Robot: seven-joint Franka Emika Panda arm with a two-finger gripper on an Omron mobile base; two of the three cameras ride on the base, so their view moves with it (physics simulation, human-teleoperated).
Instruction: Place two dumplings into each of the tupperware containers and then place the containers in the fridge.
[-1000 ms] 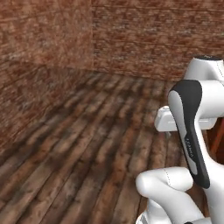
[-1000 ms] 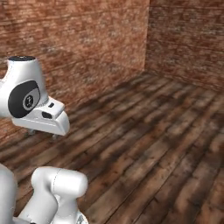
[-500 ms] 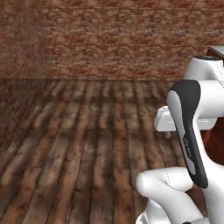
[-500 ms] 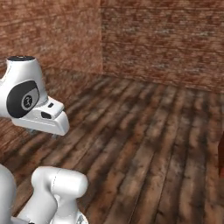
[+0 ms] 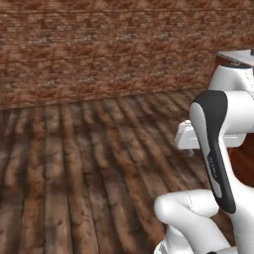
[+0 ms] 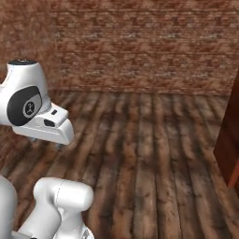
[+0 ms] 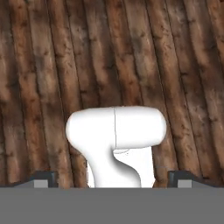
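The arm (image 5: 218,149) is folded up close over its base, with the wooden plank floor (image 5: 79,163) stretching out ahead of it to a red-brown brick wall (image 5: 99,54). In the left base view the arm rises at the lower right, its dark-striped link upright and a white joint below it. In the right base view its white head with the dark round cap (image 6: 30,107) sits at the left, pointing down toward the floor (image 6: 140,154); the brick wall (image 6: 140,46) runs across the back there too.

At the right edge of the right base view stands the side of a dark red-brown wooden cabinet (image 6: 229,140), on the floor well short of the wall.

The hand view looks straight down at the floor planks (image 7: 109,52). The gripper (image 7: 111,180) has its jaws spread wide, one dark tip (image 7: 43,178) at each bottom corner, with nothing between them.

I cannot tell where the dumplings, the containers or the fridge are.
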